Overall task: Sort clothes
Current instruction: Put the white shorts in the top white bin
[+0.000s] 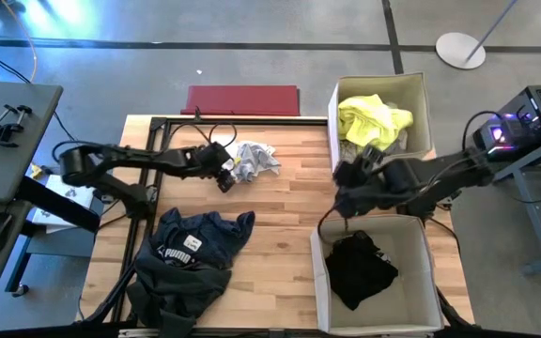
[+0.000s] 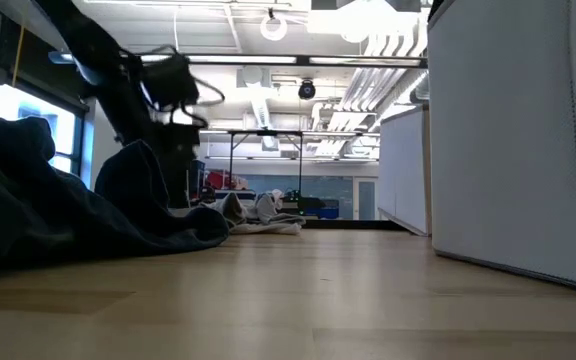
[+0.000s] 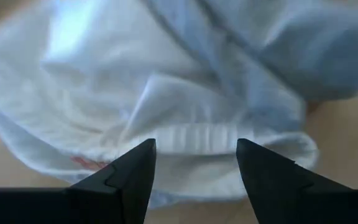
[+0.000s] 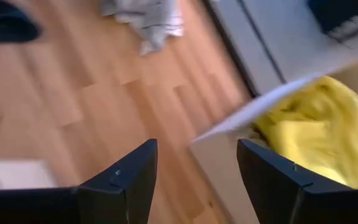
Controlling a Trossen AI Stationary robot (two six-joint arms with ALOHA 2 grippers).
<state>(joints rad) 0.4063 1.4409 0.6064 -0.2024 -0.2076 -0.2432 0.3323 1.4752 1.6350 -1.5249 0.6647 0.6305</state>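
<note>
My left gripper [image 1: 225,175] is at the far-centre of the table [image 1: 280,225], fingers spread, right at the crumpled grey-white garment [image 1: 255,157]. It's a wad, no clear long axis. Left wrist view: fingers [image 3: 129,177] open either side of a ribbed hem of that garment [image 3: 185,81], nothing pinched; whether they touch it I can't tell.

My right gripper [image 1: 346,175] hangs between the two white boxes near the table's right edge, fingers [image 4: 126,177] spread, empty.

Neon yellow garment [image 1: 372,118] is bunched in the far-right box [image 1: 421,99]. Black garment [image 1: 360,268] sits in the near-right box [image 1: 416,291]. Navy Puma garment [image 1: 191,253] sprawls at the near-left corner, long axis running roughly near-left to far-right, lower part draped over the table's near edge.

Only the high view shows the Puma logo. Low view shows the navy heap [image 2: 58,210] as a dark mound, the grey-white wad [image 2: 263,212] low and flat behind it, a box wall [image 2: 518,140] filling one side. Right wrist view catches the yellow fabric [image 4: 319,124] over the box rim.

Surface: light wood planks. Red mat [image 1: 242,99] on the floor past the far edge. Room: concrete floor, ceiling ducts and lights.
</note>
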